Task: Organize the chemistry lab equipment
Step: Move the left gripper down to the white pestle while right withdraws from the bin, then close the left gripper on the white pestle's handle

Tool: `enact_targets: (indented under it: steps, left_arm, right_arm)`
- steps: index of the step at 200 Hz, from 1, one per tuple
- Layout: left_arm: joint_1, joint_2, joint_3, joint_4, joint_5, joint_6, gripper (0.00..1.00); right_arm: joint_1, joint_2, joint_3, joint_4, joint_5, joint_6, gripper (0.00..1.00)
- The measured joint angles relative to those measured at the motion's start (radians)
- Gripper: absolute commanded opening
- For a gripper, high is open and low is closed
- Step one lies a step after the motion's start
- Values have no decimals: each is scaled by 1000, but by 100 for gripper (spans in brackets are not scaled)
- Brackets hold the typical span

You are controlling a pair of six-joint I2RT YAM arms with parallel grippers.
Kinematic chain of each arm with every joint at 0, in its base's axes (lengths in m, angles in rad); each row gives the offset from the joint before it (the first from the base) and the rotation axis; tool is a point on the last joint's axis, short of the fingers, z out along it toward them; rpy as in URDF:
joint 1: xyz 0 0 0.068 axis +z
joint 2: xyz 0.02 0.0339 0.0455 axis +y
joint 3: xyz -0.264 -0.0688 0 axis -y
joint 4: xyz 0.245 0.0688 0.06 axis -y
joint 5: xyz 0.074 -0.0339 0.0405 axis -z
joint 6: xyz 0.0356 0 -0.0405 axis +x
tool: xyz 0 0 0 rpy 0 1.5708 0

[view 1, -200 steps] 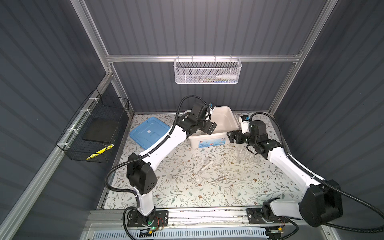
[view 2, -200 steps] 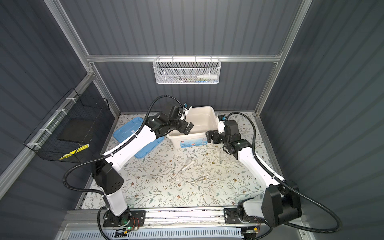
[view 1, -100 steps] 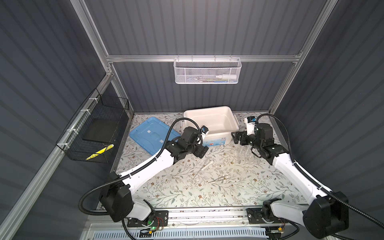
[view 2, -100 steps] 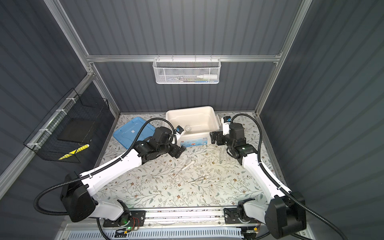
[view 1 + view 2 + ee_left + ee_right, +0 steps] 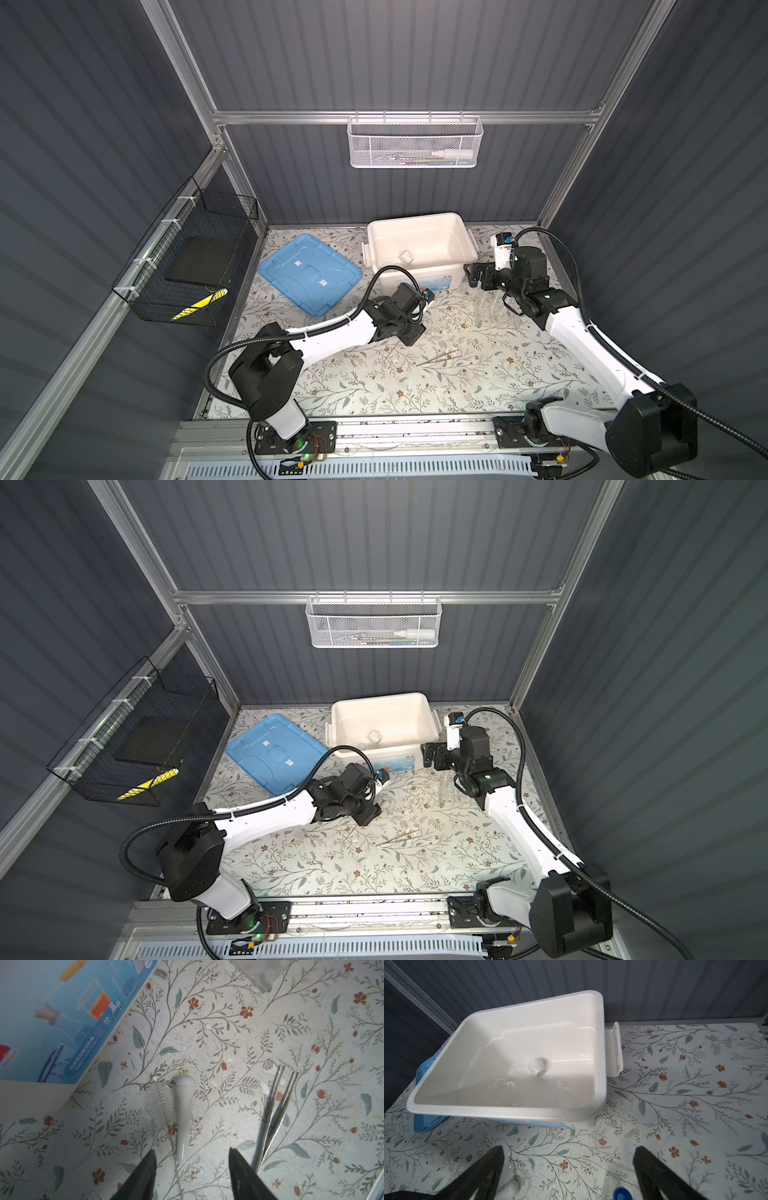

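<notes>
White, glossy pestle (image 5: 184,1118) flat on the floral tabletop (image 5: 249,1022): club-shaped, thick rounded end away from the left tool (image 5: 191,1150), thin end reaching in between the jaws. Left tool partly open, jaws clear of the pestle on both sides, gripping nothing. Just beside the pestle, along its length, a thin twisted-wire brush (image 5: 166,1113) with pale bristles. On the pestle's other side, apart from it, slim metal tweezers (image 5: 274,1113), arms slightly parted, joined end close by one jaw.

Small white mortar (image 5: 536,1067) tipped on its side inside the cream box (image 5: 600,1064), clear glass pieces (image 5: 506,1087) near it, outlines too faint to sort out. Right tool (image 5: 568,1148) spread wide and empty, over the tabletop in front of the box. Clear tube rack (image 5: 484,309) on the tabletop beside the right arm, barely showing. Blue lid (image 5: 309,274) flat beside the box.
</notes>
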Motion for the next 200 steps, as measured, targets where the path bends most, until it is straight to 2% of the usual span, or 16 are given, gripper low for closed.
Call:
enact_targets:
  steps: [94,200]
  left_arm:
    - [0,111,-3,43,0,-21,40]
    - [0,193,12,53,10,-20,33]
  right_arm:
    - [-3,0,-2,0,0,4,99]
    - [-4,0,-3,0,0,4,99]
